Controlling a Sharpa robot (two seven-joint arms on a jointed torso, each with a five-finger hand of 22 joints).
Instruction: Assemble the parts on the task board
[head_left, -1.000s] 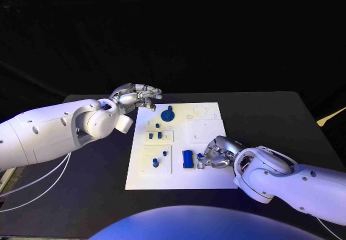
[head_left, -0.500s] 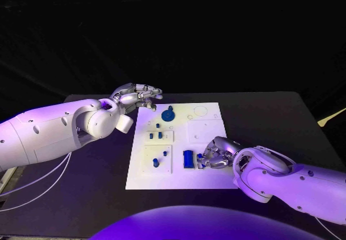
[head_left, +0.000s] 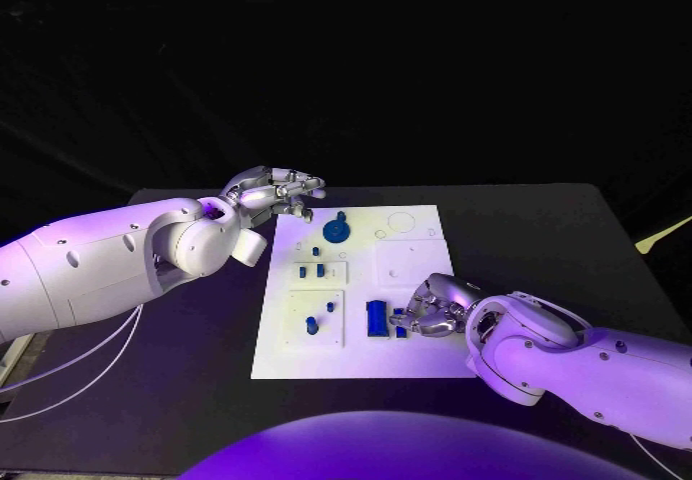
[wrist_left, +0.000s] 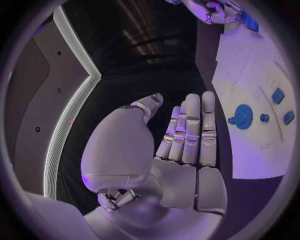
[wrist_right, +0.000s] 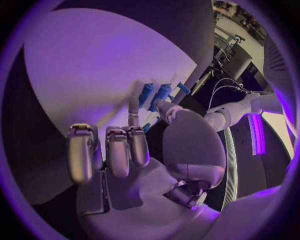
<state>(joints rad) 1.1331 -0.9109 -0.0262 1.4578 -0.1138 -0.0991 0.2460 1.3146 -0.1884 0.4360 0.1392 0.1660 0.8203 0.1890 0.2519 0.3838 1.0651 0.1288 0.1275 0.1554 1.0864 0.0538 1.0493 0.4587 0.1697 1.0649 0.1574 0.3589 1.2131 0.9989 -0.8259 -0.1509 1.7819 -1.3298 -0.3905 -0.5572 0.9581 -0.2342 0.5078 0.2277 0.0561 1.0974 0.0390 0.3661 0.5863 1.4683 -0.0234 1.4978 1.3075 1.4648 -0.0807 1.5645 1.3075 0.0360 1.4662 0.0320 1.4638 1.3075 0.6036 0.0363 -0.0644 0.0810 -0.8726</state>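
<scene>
The white task board (head_left: 368, 355) lies mid-table. Standing or lying on it are a round blue disc (head_left: 336, 231), two small blue pieces (head_left: 310, 270) and a long blue block (head_left: 376, 317). My right hand (head_left: 433, 305) hovers over the board's right side, fingers curled in. One fingertip is over a small blue part (head_left: 400, 331) just right of the block. The right wrist view has the thumb (wrist_right: 167, 111) against blue pieces (wrist_right: 147, 94). My left hand (head_left: 274, 192) hovers off the board's far left corner. Its fingers (wrist_left: 190, 130) are straight and hold nothing.
More small blue pieces (head_left: 312, 324) sit in the board's near-left panel. The left wrist view shows the board (wrist_left: 250, 80) and the disc (wrist_left: 242, 116) beside my left hand. Black table (head_left: 548, 230) surrounds the board on all sides.
My right hand has barely moved beside the long block. The left hand has not moved.
</scene>
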